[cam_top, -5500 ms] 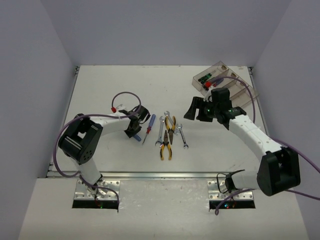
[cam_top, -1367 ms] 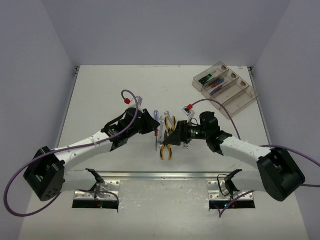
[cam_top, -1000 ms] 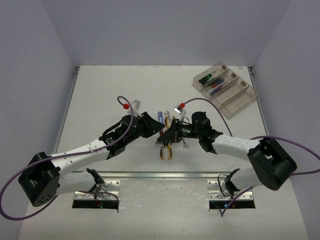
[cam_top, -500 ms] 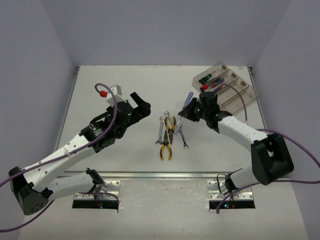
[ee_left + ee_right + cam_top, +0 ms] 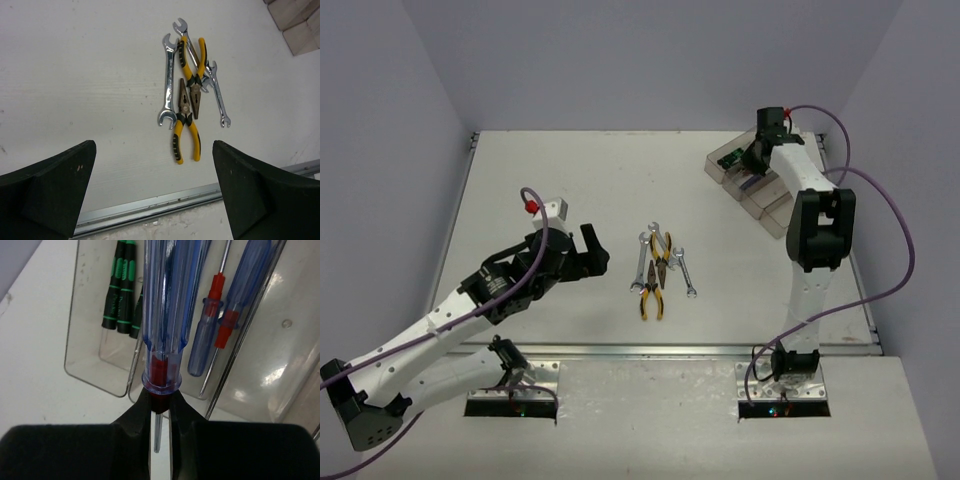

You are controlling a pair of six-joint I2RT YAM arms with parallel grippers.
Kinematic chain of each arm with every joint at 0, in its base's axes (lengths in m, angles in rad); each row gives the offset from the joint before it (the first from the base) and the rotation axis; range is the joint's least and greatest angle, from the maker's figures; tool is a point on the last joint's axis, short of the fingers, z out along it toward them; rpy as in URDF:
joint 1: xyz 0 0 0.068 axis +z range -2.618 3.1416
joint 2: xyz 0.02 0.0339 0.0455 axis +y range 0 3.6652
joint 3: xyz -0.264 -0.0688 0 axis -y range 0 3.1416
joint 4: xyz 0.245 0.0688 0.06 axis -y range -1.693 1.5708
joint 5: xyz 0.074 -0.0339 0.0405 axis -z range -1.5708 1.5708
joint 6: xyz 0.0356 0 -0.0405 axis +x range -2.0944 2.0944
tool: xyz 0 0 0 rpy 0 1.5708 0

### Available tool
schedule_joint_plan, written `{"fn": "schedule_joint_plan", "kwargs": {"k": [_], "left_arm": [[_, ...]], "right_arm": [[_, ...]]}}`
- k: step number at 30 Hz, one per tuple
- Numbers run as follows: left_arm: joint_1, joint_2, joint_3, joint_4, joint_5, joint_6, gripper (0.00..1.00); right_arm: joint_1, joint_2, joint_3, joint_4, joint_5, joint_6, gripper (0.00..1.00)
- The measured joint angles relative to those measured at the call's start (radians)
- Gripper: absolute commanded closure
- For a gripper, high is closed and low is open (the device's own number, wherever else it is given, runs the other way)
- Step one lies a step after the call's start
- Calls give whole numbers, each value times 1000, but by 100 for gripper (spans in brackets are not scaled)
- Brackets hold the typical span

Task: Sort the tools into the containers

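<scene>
On the table (image 5: 550,180), centre: two yellow-handled pliers (image 5: 186,111) and silver wrenches (image 5: 168,82) bunched together, touching. Left fingers (image 5: 50,192) spread wide, hovering at the pile's 9 o'clock in the top view, holding nothing.

Table's 1 o'clock corner: tray of clear bins (image 5: 772,212). Right fingers (image 5: 131,427) above it, pinching a blue-and-red screwdriver (image 5: 167,305) by the shaft just below its red collar. Handle points to 12 in the wrist view.

Beneath: black-and-green screwdrivers (image 5: 120,290) lie in one bin, more blue-and-red ones (image 5: 205,347) in the neighbouring bin at its 3 o'clock.
</scene>
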Motion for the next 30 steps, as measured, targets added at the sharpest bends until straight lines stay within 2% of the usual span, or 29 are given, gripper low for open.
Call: {"fn": "schedule_joint_plan", "kwargs": {"k": [3, 6, 8, 10, 11, 12, 15, 22, 30], "left_arm": [[0, -36, 0, -40, 12, 22, 0], [0, -79, 0, -64, 15, 38, 0], [0, -100, 0, -74, 20, 46, 0], [0, -113, 2, -83, 23, 60, 0], [0, -115, 5, -87, 23, 66, 0], [0, -116, 10, -91, 22, 75, 0], [0, -109, 34, -105, 2, 106, 0], [0, -118, 49, -128, -130, 152, 0], [0, -181, 43, -124, -182, 156, 0]], "right_arm": [[-15, 38, 38, -55, 30, -4, 96], [-33, 44, 46, -103, 39, -6, 85], [-43, 50, 61, -117, 45, -10, 69], [-49, 54, 75, -122, 47, -13, 39], [-52, 54, 83, -124, 47, -18, 29], [-55, 55, 92, -128, 45, -21, 26], [-58, 55, 128, -140, 41, -26, 23], [-53, 53, 288, -176, 0, -77, 23], [-33, -21, 160, -160, -28, -160, 24]]}}
